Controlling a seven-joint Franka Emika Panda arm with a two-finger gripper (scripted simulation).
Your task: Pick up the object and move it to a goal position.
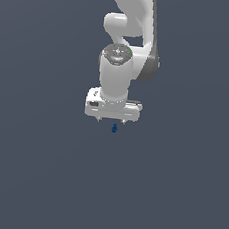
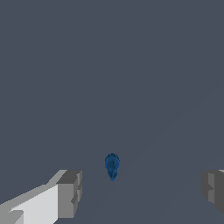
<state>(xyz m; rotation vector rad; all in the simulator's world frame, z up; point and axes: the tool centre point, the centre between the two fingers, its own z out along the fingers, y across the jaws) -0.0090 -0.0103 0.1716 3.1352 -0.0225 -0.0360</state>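
The object (image 1: 114,128) is a small dark blue piece on the grey floor, just below the white gripper (image 1: 111,121) in the exterior view. In the wrist view the object (image 2: 112,166) appears as a short blue shape with a rounded wider end, lying between the two grey fingertips (image 2: 69,194) but nearer the one that shows more fully. The gripper (image 2: 142,192) is open, its fingers wide apart and touching nothing.
The white arm (image 1: 126,37) rises from the gripper toward the top of the exterior view. A plain grey floor (image 1: 40,168) surrounds the object on every side.
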